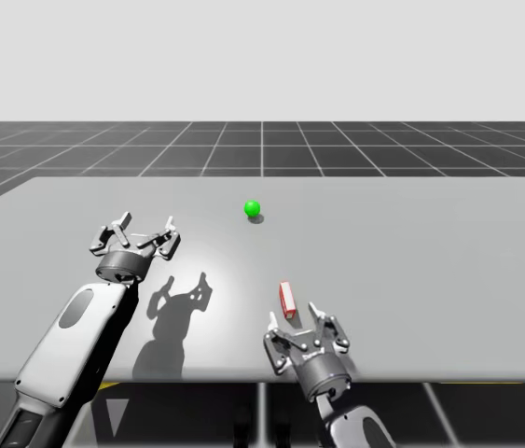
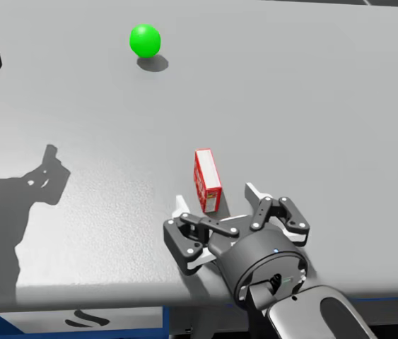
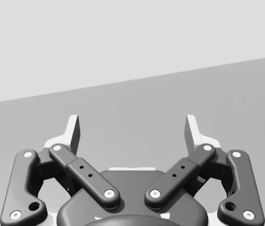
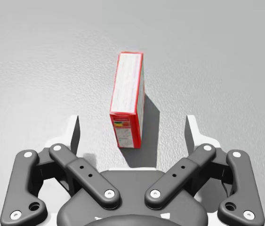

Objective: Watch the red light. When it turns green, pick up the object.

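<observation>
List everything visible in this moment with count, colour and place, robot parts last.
green light: 1, green ball, on the table's far middle.
red box: 1, red, narrow, on the table, its near end between the open fingers of the right gripper, untouched.
table: 1, grey.
floor: dark grid, beyond the table.
left gripper: 1, dark grey, open, over the table's left side.
right gripper: 1, dark grey, open, at the table's near edge.

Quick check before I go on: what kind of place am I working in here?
Probably a simulated test scene, not a real room: a plain flat grey tabletop, a dark gridded floor running to a blank pale horizon, and a small green ball light.
</observation>
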### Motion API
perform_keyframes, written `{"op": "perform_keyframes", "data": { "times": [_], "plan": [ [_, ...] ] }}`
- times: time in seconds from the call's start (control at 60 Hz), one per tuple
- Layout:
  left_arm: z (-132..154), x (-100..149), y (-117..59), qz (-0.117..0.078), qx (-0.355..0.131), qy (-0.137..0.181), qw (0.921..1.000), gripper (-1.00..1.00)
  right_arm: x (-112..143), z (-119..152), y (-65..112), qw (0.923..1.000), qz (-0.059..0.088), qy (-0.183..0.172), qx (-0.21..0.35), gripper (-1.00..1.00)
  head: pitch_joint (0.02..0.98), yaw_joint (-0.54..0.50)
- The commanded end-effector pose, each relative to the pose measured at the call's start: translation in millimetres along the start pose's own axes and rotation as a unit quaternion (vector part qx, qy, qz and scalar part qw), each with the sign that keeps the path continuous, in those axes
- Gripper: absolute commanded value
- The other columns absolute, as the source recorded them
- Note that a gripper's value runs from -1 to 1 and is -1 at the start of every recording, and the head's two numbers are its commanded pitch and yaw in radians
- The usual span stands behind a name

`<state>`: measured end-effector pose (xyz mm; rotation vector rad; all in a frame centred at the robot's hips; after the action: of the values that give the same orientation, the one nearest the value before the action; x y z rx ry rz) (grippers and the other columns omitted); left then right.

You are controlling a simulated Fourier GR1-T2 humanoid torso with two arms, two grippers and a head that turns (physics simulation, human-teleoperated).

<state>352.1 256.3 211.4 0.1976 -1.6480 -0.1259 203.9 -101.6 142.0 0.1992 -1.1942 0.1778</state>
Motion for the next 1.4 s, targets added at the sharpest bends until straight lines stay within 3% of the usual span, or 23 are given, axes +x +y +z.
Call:
{"op": "perform_keyframes", "data": {
  "times": [0.017,0.317,0.35,0.367,0.383,0.417,0.65,1.05,1.4],
  "plan": [
    [0,0,-0.3,0.000,0.000,0.000,1.0000,-1.00,-3,-17,0.8,0.9998,0.010,0.007,-0.016,-1.00,0.893,-0.09],
    [0,0,-0.2,0.000,-0.001,0.000,1.0000,-1.00,-5,-29,-1.4,0.9993,0.031,0.002,-0.022,-0.96,0.891,-0.09],
    [0,0,-0.3,-0.001,-0.001,0.000,1.0000,-1.00,-5,-29,-2.3,0.9989,0.037,-0.005,-0.030,-0.27,0.890,-0.09],
    [0,0,-0.4,-0.001,-0.001,0.000,1.0000,-1.00,-6,-29,-2.5,0.9988,0.036,-0.006,-0.034,-0.03,0.890,-0.09],
    [0,0,-0.4,-0.001,-0.001,0.000,1.0000,-1.00,-6,-29,-2.7,0.9986,0.036,-0.008,-0.038,0.76,0.890,-0.09],
    [0,0,-0.5,-0.001,-0.001,0.001,1.0000,-1.00,-6,-30,-3.7,0.9986,0.035,-0.005,-0.040,1.00,0.889,-0.09],
    [-1,-1,-0.7,-0.002,-0.002,0.001,1.0000,-1.00,-8,-31,-6.7,0.9977,0.041,-0.008,-0.053,1.00,0.846,-0.09],
    [-1,-3,-1.7,-0.004,-0.002,0.002,1.0000,-1.00,-7,-31,-7.4,0.9975,0.043,-0.016,-0.054,1.00,0.502,-0.09],
    [-1,-3,-1.2,-0.003,-0.002,0.002,1.0000,-1.00,9,-26,-11.4,0.9957,0.051,-0.059,-0.050,1.00,0.445,-0.09]
  ]
}}
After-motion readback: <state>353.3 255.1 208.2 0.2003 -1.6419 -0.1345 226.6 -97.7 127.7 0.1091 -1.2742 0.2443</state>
